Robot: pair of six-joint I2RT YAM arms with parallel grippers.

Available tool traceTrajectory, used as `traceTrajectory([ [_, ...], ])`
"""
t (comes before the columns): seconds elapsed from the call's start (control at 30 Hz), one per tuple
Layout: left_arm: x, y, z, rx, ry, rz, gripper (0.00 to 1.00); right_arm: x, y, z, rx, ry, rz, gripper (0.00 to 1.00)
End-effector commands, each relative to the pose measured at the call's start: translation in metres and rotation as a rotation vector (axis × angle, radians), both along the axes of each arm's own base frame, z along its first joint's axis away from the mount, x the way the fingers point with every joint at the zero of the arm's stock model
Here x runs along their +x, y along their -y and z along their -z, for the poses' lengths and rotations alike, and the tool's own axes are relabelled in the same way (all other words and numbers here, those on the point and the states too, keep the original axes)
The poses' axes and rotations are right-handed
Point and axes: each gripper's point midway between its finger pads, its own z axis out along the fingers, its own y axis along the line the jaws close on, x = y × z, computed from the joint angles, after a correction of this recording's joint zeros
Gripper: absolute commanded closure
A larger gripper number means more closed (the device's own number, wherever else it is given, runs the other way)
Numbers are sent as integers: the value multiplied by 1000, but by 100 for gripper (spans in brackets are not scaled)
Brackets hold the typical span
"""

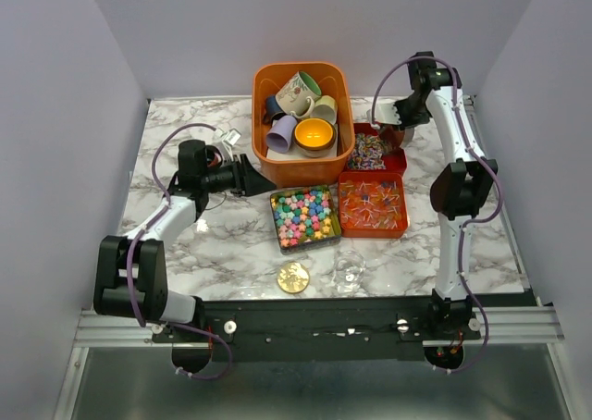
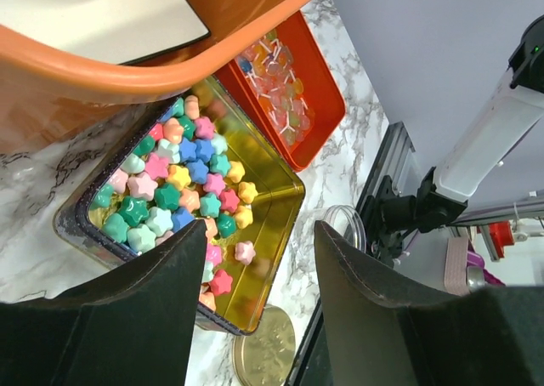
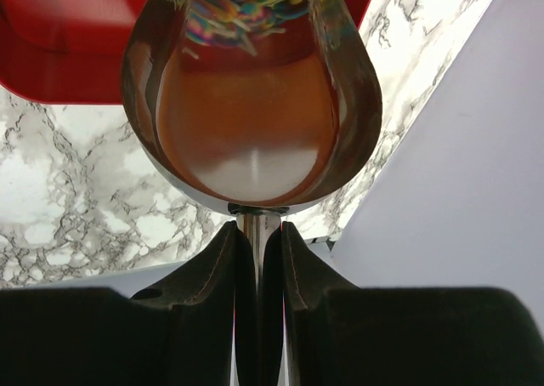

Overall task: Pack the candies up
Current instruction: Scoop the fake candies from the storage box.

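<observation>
Speckled multicolour candies [image 1: 367, 151] lie in a red tray at the back right. Orange-red candies [image 1: 372, 204] with pale ends fill the red tray in front of it [image 2: 279, 70]. My right gripper [image 1: 396, 117] [image 3: 257, 231] hovers over the back tray, shut on the handle of a shiny metal scoop [image 3: 251, 105]; speckled candies [image 3: 234, 3] show just past the scoop's rim. A metal tin holds pastel star candies [image 1: 303, 214] [image 2: 174, 178]. My left gripper [image 1: 252, 177] [image 2: 259, 233] stands open and empty, left of the tin and beside the orange basket.
An orange basket [image 1: 263, 147] [image 2: 119, 76] of ceramic mugs stands at the back centre. A gold round lid [image 1: 293, 277] [image 2: 265, 352] and a clear round container [image 1: 350, 266] [image 2: 346, 223] lie near the front edge. Grey walls enclose the marble table.
</observation>
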Motion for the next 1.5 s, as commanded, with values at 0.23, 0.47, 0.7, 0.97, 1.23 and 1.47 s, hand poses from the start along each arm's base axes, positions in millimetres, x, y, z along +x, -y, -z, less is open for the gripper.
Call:
traceTrajectory([
  [0.23, 15, 0, 1, 1, 6, 13, 39, -78, -25, 47, 94, -339, 140, 99],
  [0.47, 13, 1, 2, -6, -6, 25, 40, -85, -36, 44, 180, -342, 208, 99],
  [0.7, 13, 1, 1, -11, -8, 31, 40, -116, -31, 53, 167, -418, 310, 100],
  [0.97, 15, 1, 0, -16, -2, 26, 41, -120, -29, 50, 166, -420, 452, 99],
  [1.23, 11, 0, 7, -1, -29, 21, 42, -147, -40, 75, 266, -430, 535, 100],
  [1.47, 17, 0, 11, -1, -42, 14, 42, -136, -48, 73, 319, -423, 597, 99],
])
